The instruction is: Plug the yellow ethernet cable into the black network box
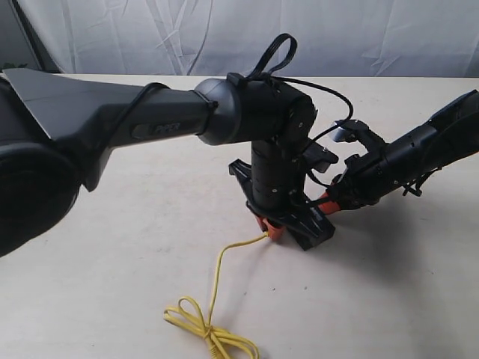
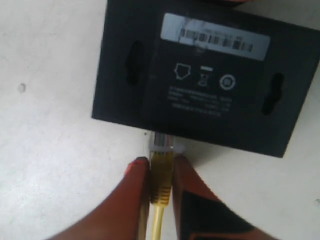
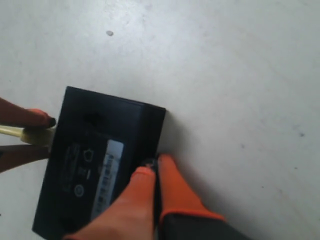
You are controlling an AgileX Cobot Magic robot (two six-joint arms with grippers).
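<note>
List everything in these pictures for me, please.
yellow ethernet cable: one, yellow, knotted loop lying on table, plug end at box's side
black network box: one, black with white label, on table between grippers
table: one, pale beige, under everything
backdrop cloth: one, white, behind table
left arm: one, black and grey, over table
right arm: one, black, over table
left gripper: one, orange fingers, pinching cable's plug end
right gripper: one, orange fingers together, against box's opposite edge
</note>
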